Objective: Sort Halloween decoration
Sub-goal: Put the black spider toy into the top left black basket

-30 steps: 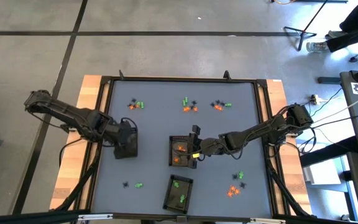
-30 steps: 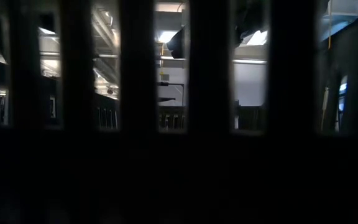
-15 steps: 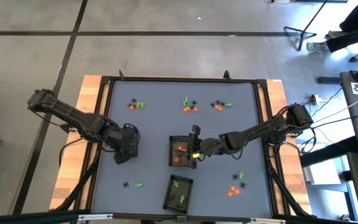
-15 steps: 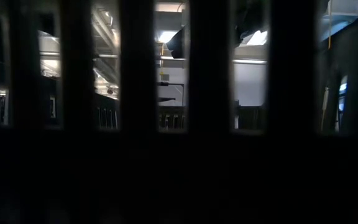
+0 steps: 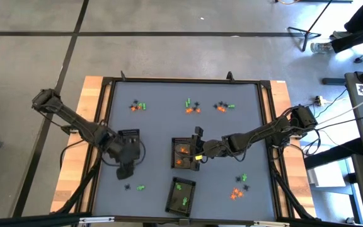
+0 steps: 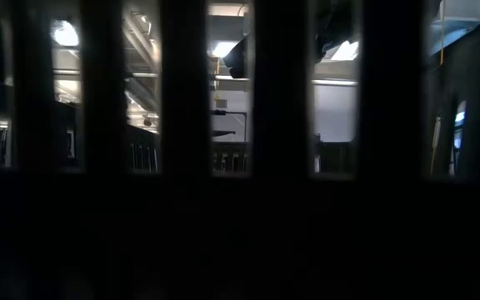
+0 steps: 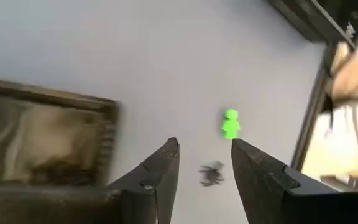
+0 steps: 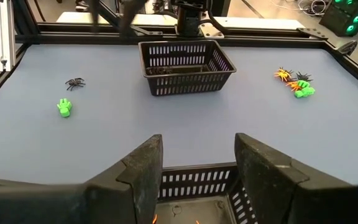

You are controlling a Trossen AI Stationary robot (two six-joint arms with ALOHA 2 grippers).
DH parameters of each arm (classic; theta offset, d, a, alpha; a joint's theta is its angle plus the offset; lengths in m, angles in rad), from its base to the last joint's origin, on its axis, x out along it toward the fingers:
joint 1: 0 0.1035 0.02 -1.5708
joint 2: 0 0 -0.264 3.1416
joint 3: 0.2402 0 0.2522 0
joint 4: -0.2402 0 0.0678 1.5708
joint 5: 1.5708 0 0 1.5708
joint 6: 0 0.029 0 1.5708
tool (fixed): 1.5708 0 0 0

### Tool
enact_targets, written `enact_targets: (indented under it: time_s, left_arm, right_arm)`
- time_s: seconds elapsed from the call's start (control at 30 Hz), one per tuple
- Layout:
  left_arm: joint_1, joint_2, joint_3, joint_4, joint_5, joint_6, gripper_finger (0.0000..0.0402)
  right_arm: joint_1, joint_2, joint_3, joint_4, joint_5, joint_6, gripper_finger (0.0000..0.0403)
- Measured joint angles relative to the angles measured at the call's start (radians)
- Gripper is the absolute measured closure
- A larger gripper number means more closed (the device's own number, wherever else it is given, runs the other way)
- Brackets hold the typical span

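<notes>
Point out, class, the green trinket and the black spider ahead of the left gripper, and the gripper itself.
green trinket (image 7: 230,123): left wrist view, its middle.
black spider (image 7: 212,175): left wrist view, its body.
left gripper (image 7: 205,152): left wrist view, gap midway between its open fingertips.

Right pincer (image 8: 197,163) gapes above a tray rim (image 8: 197,182); black basket (image 8: 187,66) stands beyond.

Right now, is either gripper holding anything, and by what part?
Nothing held. The left gripper is open and empty above a black spider; the right gripper is open over the orange tray.
</notes>
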Motion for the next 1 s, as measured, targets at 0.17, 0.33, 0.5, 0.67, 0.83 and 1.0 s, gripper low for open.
enact_targets:
  time_s: [0.17,0.33,0.5,0.67,0.83,1.0]
  left_arm:
    - [-0.128,0.143,0.022,0.036,0.044,-0.098,0.0263]
    - [-0.221,0.321,0.087,0.038,0.095,-0.162,0.0263]
    - [-0.275,0.462,0.122,0.048,0.098,-0.164,0.0262]
    - [-0.295,0.541,0.122,0.030,0.108,-0.207,0.0262]
    - [-0.295,0.563,0.124,0.031,0.090,-0.236,0.0262]
    - [-0.295,0.563,0.124,0.031,0.058,-0.242,0.0265]
  right_arm:
    - [0.000,0.000,0.000,0.000,0.000,0.000,0.0206]
    - [0.000,0.000,0.000,0.000,0.000,0.000,0.0206]
    - [0.000,0.000,0.000,0.000,0.000,0.013,0.0206]
    - [0.000,0.000,0.000,0.001,0.000,0.023,0.0206]
    - [0.000,0.000,0.000,0.001,0.000,0.023,0.0206]
    - [0.000,0.000,0.000,0.001,0.000,0.023,0.0206]
